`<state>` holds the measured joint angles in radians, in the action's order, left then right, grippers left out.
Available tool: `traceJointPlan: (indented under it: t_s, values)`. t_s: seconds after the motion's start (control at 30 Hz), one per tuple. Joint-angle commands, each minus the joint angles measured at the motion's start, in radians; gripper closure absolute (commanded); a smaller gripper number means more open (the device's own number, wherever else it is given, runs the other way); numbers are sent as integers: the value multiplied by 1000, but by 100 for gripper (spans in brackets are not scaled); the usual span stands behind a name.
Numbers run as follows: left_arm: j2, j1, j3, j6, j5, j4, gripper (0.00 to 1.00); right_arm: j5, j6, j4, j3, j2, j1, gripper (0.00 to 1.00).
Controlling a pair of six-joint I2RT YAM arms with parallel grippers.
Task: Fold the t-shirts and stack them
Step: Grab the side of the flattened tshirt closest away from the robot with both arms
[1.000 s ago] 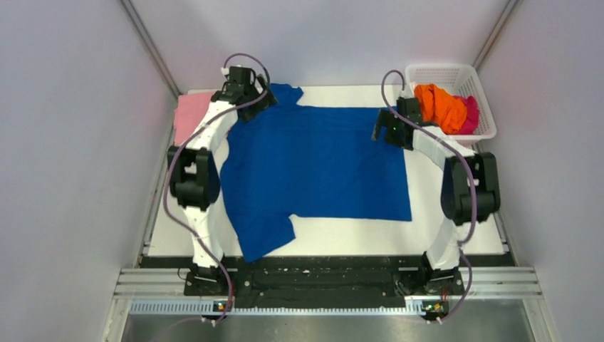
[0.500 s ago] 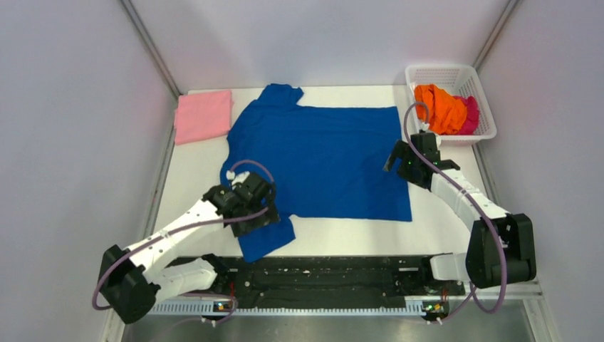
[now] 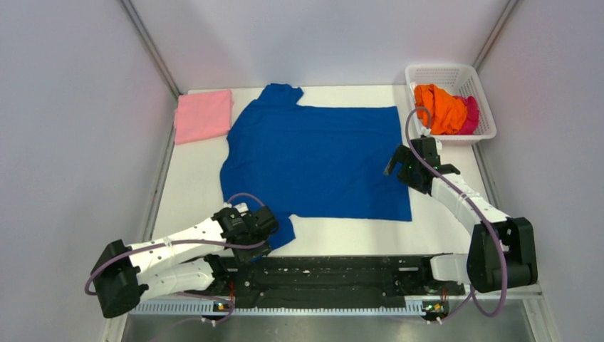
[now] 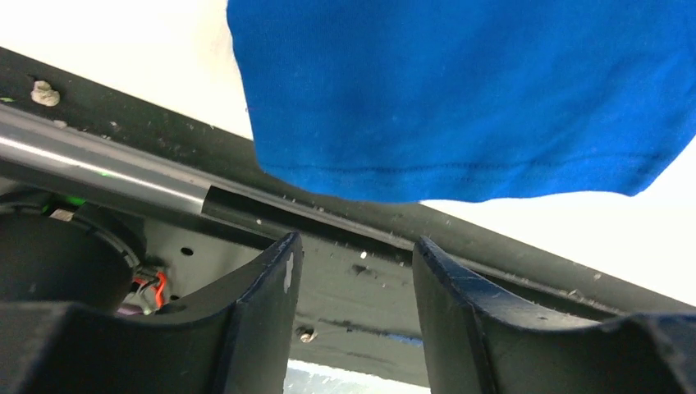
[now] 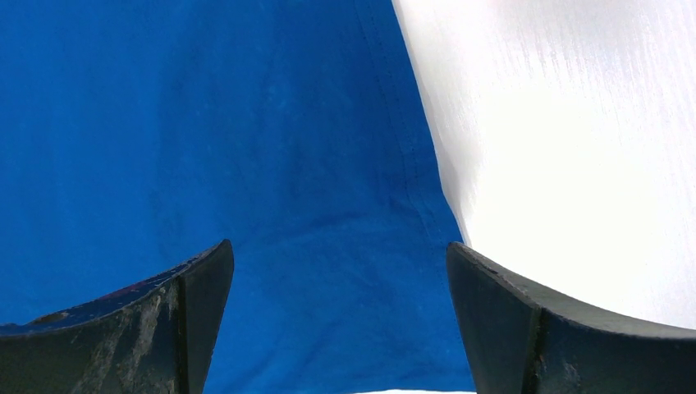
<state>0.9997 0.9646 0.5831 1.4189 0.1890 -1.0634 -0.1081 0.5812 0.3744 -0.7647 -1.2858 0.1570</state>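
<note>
Top external view; all positions are given from the blue t-shirt [image 3: 313, 160]

1. Blue t-shirt: spread flat in one layer on the white desk [image 3: 189, 185]. Neck to the left, bottom hem to the right. One sleeve lies at the far side, the other at the near side, reaching the black rail [image 3: 335, 271]. No print shows on its upper face. Not yet folded.

2. Pink t-shirt [image 3: 203, 115]: folded into a rectangle just beside the blue t-shirt's far-left shoulder. Whether the two touch cannot be told.

3. Orange t-shirt [image 3: 438, 107] and magenta t-shirt [image 3: 471, 112]: bunched together in the white basket [image 3: 441, 71], beyond the blue t-shirt's far-right corner.

4. Left hand [image 4: 353, 246]: released, fingers apart, nothing between them. It sits low at the blue t-shirt's near sleeve. The left wrist view shows the stitched cuff just past the fingertips.

5. Right hand [image 5: 338, 246]: released, fingers spread wide. It sits over the blue t-shirt's bottom hem, with cloth under one side and bare desk under the other.

Handling (judgement): the cloth is light and limp, with no stiffness. A pinched edge should lift while the rest trails and drapes. A single thin layer lying flat is probably hard to get a finger under, and it may slide on the smooth desk. The best holds look like the doubled, stitched hems: the sleeve cuff for the left hand and the bottom hem for the right. Lifting one hold alone would likely bunch the cloth
</note>
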Motion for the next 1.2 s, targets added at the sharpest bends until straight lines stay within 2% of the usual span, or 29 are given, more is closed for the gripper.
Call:
traceJointPlan:
  t_s: [0.0, 0.07, 0.47, 0.63, 0.9, 1.03, 1.17]
  values:
    - [16, 6, -51, 101, 66, 70, 45, -8, 11, -28, 17, 51, 8, 1]
    - [25, 6, -70, 124, 83, 74, 48, -10, 12, -28, 31, 70, 8, 1]
    - [-63, 5, -128, 242, 249, 99, 48, 5, 15, 4, 76, 161, 8, 1]
    - [-104, 5, -146, 224, 341, 142, 49, 10, 14, 7, 64, 160, 8, 1]
    - [-79, 4, -137, 163, 340, 185, 51, -3, -4, 64, 43, 157, 7, 1]
    - [-8, 5, -108, 119, 314, 189, 51, -15, -10, 99, 37, 168, 2, 1]
    - [94, 2, -65, 103, 227, 165, 51, -11, -21, 129, 19, 170, -1, 1]
